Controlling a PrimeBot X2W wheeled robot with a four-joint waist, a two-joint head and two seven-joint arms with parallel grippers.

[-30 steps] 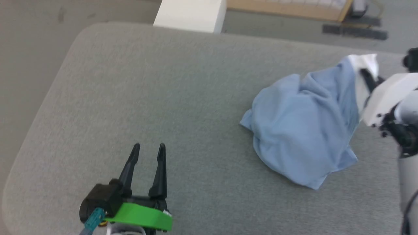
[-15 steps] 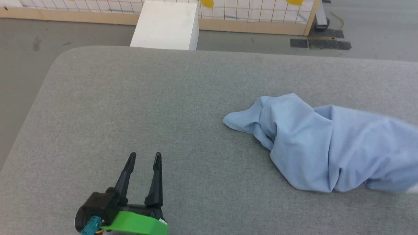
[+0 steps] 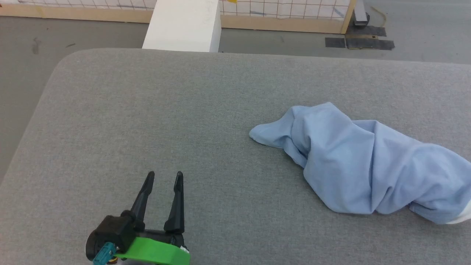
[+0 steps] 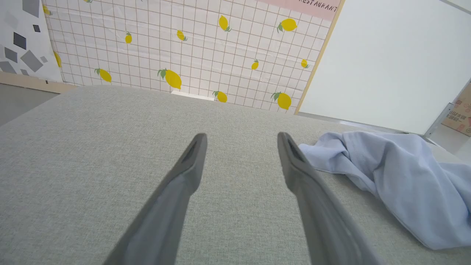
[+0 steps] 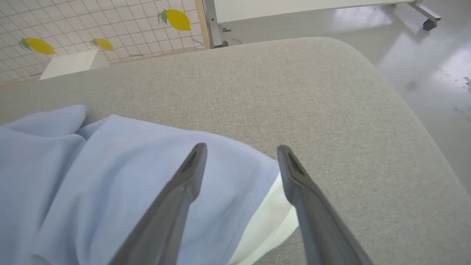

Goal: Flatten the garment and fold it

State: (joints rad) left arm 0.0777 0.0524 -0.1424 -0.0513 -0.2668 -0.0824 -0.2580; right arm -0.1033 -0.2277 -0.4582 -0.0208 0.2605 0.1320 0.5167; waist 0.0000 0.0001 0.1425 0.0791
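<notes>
The garment (image 3: pixel 368 165) lay crumpled on the right half of the grey padded surface (image 3: pixel 147 110). The left gripper (image 3: pixel 165 173) stood at the near left, fingers spread and empty, well apart from it. The right wrist view added the right gripper (image 5: pixel 241 146), fingers parted above the cloth's white-lined edge (image 5: pixel 272 217), gripping nothing.

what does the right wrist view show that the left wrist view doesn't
Right wrist view adds: the right gripper, open, by the garment and its white inside, plus shiny floor. Left wrist view adds: the left gripper, open, over bare table, and a pink sign. Both share the blue garment, the grey table and the lemon-patterned wall.
</notes>
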